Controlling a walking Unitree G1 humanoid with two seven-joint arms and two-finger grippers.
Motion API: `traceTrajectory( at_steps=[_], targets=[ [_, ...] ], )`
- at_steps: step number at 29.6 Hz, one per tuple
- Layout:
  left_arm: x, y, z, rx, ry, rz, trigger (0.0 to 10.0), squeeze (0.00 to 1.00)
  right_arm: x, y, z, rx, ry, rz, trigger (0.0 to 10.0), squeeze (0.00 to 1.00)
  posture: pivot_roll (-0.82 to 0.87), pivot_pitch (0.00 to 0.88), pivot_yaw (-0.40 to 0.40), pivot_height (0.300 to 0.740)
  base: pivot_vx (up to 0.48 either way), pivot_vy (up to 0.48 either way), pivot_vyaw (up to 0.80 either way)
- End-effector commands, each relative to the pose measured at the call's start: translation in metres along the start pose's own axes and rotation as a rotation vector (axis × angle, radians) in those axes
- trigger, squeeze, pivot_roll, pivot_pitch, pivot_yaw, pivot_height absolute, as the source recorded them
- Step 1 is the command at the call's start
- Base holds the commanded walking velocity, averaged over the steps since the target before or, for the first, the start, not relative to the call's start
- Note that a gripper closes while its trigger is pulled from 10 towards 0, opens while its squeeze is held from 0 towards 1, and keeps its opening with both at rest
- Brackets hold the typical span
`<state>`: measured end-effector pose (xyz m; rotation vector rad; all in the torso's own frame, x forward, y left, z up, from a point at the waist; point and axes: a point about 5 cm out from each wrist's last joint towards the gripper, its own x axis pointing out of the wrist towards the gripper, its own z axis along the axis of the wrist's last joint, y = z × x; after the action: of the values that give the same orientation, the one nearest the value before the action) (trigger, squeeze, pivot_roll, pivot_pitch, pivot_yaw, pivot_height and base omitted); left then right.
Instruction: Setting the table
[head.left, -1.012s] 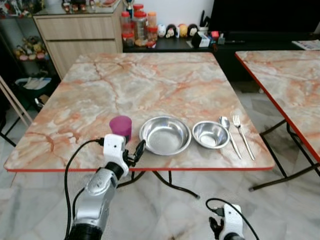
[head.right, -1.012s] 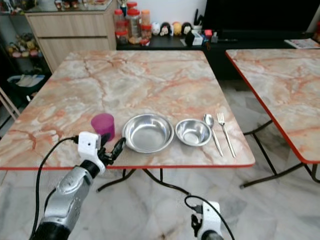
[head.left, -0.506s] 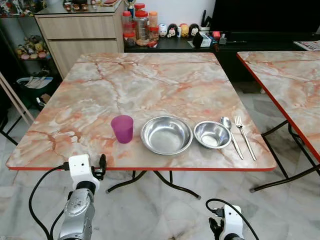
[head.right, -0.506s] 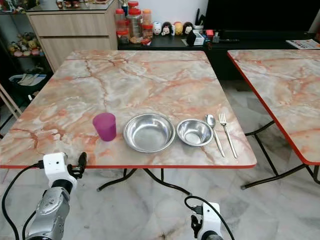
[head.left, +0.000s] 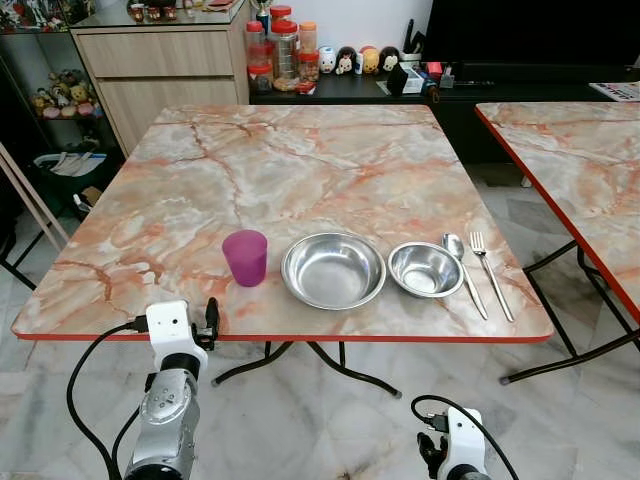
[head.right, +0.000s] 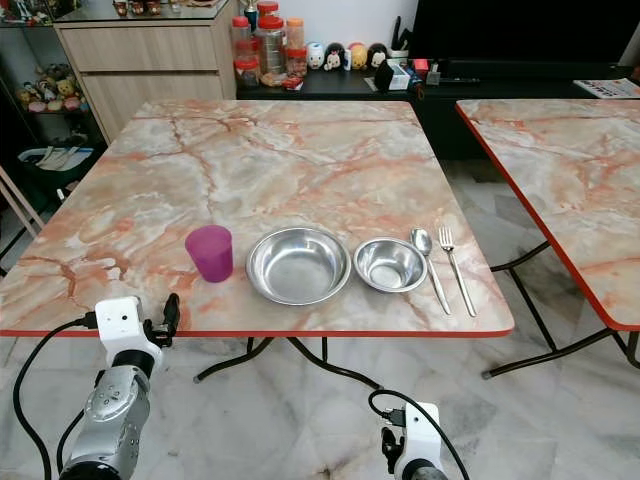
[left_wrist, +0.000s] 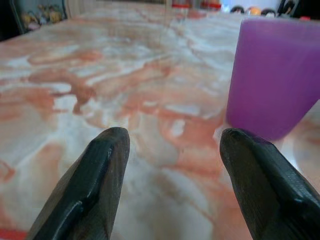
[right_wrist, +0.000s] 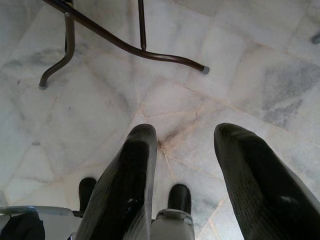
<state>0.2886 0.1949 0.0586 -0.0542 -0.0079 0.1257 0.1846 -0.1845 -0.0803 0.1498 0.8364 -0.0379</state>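
My left pincer (head.left: 210, 322) at counter (head.left: 300, 170) near edge, fingers apart, empty; purple cup (head.left: 245, 257) ahead, slightly right, upright; right pincer (right_wrist: 182, 165) apart, hangs idle over floor

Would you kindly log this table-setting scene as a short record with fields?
surface: marble-pattern table with red edge
place setting, robot's left to right: purple cup, large steel bowl, small steel bowl, spoon, fork
cup state: upright, apart from the large bowl
left claw: open, empty, at the table's near edge, pointed at the cup
right claw: open, empty, hanging low over the tiled floor
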Motion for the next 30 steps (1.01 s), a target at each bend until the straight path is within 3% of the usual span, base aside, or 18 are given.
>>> traceTrajectory(
  at_steps=[1, 7, 30],
  targets=[
    [0.0062, -0.0036, 0.0083, 0.005, -0.036, -0.014, 10.0, 0.00, 0.0002, -0.0013, 0.0017, -0.003, -0.004, -0.003, 10.0, 0.00, 0.05, 0.000, -0.027, 0.740, 0.000, 0.000, 0.00],
    [0.0081, -0.0057, 0.0090, 0.010, -0.041, -0.031, 10.0, 0.00, 0.0013, 0.0002, 0.0046, -0.016, -0.009, 0.000, 10.0, 0.00, 0.04, 0.000, -0.022, 0.740, 0.000, 0.000, 0.00],
    [0.0081, -0.0061, 0.0081, 0.019, -0.038, -0.041, 10.0, 0.00, -0.0007, -0.0041, -0.0002, -0.019, 0.006, -0.016, 10.0, 0.00, 0.04, 0.000, -0.019, 0.740, 0.000, -0.289, 0.00]
  ],
)
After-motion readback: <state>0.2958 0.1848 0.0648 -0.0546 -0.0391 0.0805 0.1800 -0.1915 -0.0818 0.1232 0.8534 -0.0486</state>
